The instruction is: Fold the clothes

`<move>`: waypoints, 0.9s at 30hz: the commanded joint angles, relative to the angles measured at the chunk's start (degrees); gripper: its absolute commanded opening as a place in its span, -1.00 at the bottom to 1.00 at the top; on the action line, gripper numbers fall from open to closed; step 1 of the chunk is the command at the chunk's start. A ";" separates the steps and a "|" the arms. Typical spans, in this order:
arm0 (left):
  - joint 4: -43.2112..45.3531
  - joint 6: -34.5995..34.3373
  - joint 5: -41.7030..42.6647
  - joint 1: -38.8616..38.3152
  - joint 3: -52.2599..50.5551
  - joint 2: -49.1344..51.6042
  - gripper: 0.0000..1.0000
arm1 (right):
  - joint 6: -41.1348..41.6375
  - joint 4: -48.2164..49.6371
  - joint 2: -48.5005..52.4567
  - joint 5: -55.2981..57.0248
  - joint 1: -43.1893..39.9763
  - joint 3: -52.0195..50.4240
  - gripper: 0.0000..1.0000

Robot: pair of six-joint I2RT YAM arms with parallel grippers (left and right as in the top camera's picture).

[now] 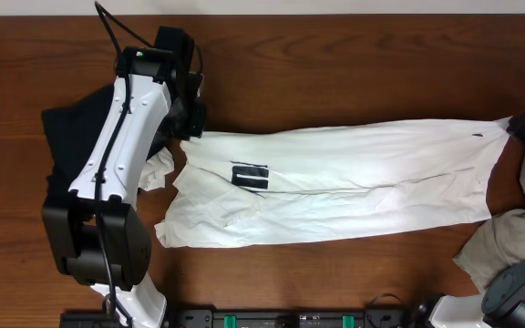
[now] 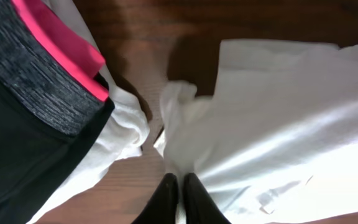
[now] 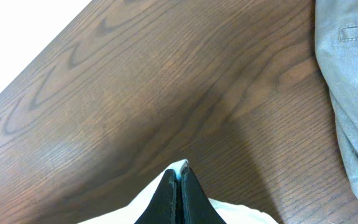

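Observation:
A white shirt (image 1: 354, 178) with a black printed mark (image 1: 250, 175) lies stretched across the table, folded lengthwise. My left gripper (image 1: 190, 132) is shut on its left end; the left wrist view shows the fingers (image 2: 179, 182) pinching white cloth (image 2: 278, 124). My right gripper (image 1: 516, 123) is shut on the shirt's right corner at the far right; the right wrist view shows the fingers (image 3: 179, 177) clamped on a white tip of cloth (image 3: 182, 165).
A black garment (image 1: 71, 137) with a grey and pink band (image 2: 48, 56) lies at the left under my left arm. A grey garment (image 1: 509, 232) lies at the right front, also seen in the right wrist view (image 3: 353, 81).

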 commanded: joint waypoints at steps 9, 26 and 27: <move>7.87 -0.50 3.23 0.02 -1.51 0.70 -0.29 | -0.02 0.33 -1.20 -0.13 -0.17 0.33 -0.97; 26.05 1.66 14.21 -2.91 -4.26 16.57 0.13 | -0.02 0.33 -1.20 0.42 -0.17 0.33 -0.98; 25.94 1.66 14.45 -3.08 -4.26 17.27 0.13 | -0.02 0.33 -1.20 1.01 -0.17 0.33 -0.97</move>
